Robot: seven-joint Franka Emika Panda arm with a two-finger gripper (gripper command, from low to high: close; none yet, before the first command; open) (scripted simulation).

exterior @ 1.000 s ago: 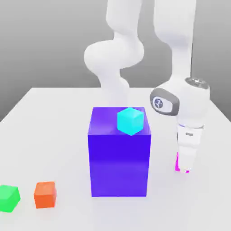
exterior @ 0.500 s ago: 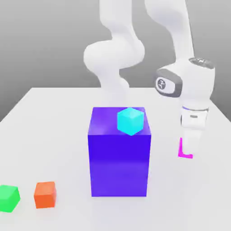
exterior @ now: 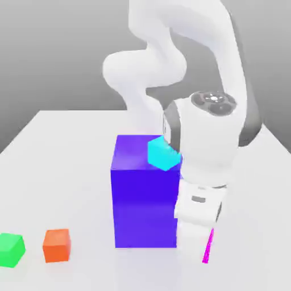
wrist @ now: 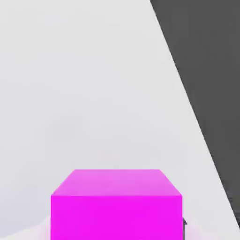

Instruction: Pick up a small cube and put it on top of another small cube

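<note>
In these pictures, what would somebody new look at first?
Probably the big purple-blue block in the middle of the exterior view, with a cyan cube on top. Next, maybe the bright magenta cube, held in the gripper.

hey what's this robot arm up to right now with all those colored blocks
The robot's hand has the pink cube gripped in front of the big blue block. The green cube sits on the table, over at the exterior view's left, with nothing on it, so the pink one isn't stacked yet.
</note>
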